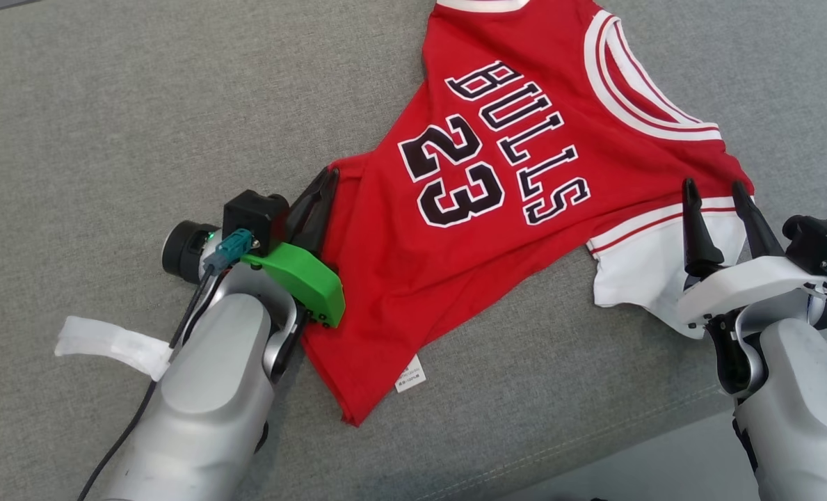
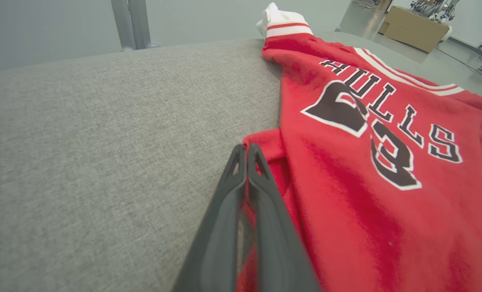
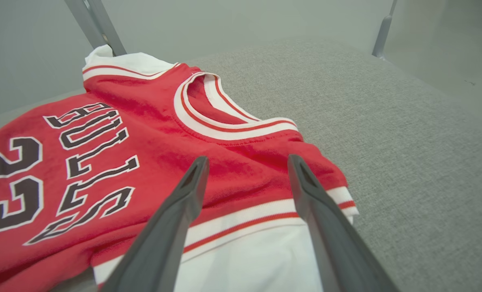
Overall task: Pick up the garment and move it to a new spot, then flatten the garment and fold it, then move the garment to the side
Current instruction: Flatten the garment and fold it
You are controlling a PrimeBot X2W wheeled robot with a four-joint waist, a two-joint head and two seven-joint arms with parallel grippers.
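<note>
A red jersey (image 1: 455, 278) with black "BULLS 23" lettering lies spread on the grey fabric surface (image 1: 107, 104), its white-trimmed neck toward the far right. My left gripper (image 1: 330, 174) is shut at the jersey's hem corner; in the left wrist view the left gripper (image 2: 247, 148) has red cloth (image 2: 346, 223) showing between its pressed fingers. My right gripper (image 1: 716, 184) stands open over the near white sleeve (image 1: 636, 271). In the right wrist view the right gripper (image 3: 247, 159) straddles the sleeve's striped band, with the jersey (image 3: 155, 101) beyond.
The surface's front edge (image 1: 663, 445) runs past my right arm at the lower right. A white care label (image 1: 410, 374) pokes out at the jersey's near hem. Metal posts (image 2: 131, 24) and a cardboard box (image 2: 413, 26) stand beyond the surface.
</note>
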